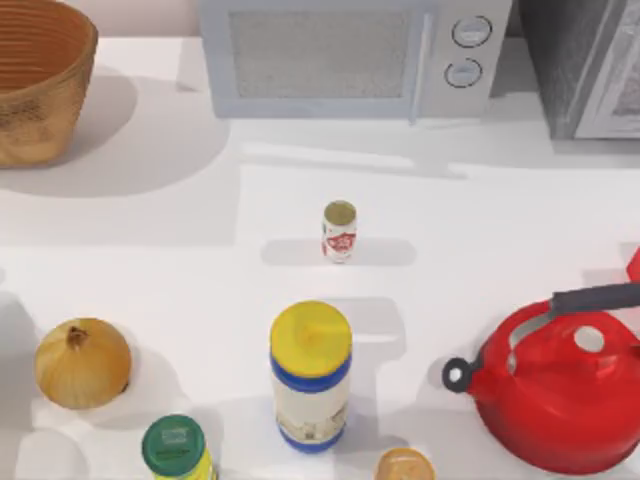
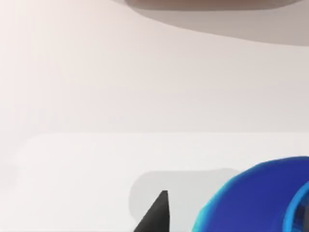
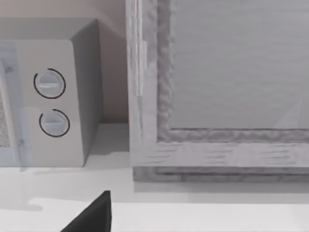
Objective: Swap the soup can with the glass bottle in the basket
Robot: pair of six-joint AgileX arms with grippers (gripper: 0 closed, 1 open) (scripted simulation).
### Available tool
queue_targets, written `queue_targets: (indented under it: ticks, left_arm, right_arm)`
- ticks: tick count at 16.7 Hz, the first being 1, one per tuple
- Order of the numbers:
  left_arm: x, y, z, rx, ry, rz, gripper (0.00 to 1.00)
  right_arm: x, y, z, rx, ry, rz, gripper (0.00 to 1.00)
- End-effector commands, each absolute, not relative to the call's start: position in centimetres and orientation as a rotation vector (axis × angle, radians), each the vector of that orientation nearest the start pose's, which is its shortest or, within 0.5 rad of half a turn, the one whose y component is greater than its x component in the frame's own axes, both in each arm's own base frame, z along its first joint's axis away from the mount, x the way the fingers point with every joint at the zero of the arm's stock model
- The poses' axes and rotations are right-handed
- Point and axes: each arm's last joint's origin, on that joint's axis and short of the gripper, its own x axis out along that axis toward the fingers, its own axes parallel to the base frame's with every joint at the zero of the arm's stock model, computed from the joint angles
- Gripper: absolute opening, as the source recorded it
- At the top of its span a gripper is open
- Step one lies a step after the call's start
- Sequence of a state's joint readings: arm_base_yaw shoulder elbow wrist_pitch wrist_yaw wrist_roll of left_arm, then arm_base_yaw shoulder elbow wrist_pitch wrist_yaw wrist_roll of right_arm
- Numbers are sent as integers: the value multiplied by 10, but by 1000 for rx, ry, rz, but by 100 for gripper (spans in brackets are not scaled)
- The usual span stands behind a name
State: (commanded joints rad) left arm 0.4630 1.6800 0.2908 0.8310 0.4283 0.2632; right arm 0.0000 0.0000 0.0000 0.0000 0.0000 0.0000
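The soup can (image 1: pixel 340 231), a small red-and-white tin with an olive-gold top, stands upright alone in the middle of the table. At the back left corner sits the wicker basket (image 1: pixel 40 120), partly cut off by the picture's edge. The glass bottle is out of view. In the left wrist view, one dark fingertip (image 2: pixel 158 212) of my left gripper points over bare white table beside a blue rounded object (image 2: pixel 260 198). The right wrist view has one dark fingertip (image 3: pixel 94 215) of my right gripper low over the table, facing the back appliances.
A microwave (image 1: pixel 350 55) and a grey appliance (image 1: pixel 590 60) line the back. Along the front stand an onion (image 1: pixel 82 362), a green-lidded jar (image 1: pixel 175 448), a tall yellow-lidded container (image 1: pixel 311 375), a small tan lid (image 1: pixel 403 466) and a red kettle (image 1: pixel 560 390).
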Motion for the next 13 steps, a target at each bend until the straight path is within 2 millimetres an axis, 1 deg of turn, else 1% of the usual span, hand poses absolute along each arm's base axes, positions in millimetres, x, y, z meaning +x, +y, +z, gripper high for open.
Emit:
queue_targets:
  ticks: [9, 11, 13]
  left_arm:
    - [220, 96, 82, 11, 495, -18, 0]
    - [226, 99, 84, 11, 502, -12, 0]
    - [238, 107, 90, 10, 514, 1, 0]
  right_arm:
    - [106, -1, 160, 0, 0, 0, 100]
    - [106, -1, 160, 0, 0, 0, 100]
    - [106, -1, 160, 0, 0, 0, 100]
